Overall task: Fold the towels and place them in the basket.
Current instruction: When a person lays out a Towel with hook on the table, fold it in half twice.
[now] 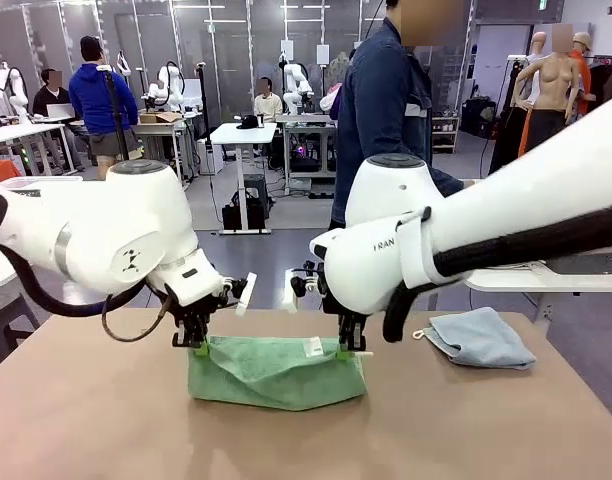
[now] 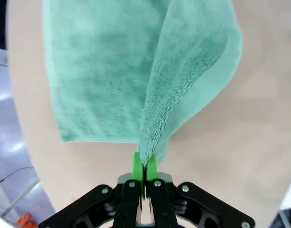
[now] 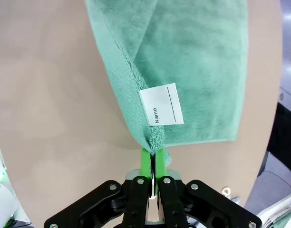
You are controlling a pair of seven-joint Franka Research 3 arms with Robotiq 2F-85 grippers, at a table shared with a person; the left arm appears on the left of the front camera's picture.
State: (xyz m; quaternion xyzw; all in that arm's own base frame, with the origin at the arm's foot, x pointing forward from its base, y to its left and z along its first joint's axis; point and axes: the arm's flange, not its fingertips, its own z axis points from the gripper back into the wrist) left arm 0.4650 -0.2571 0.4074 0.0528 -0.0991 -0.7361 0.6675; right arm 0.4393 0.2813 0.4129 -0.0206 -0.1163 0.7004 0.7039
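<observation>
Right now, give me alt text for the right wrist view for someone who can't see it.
The right gripper pinches a corner of the green towel between its shut fingers, just beside a white label printed Name. The rest of the towel spreads away over the tan table.

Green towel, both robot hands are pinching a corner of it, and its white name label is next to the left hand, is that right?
Not quite. Both hands do pinch the green towel, but the white label is next to the right hand, not the left hand; the right wrist view shows it.
</observation>
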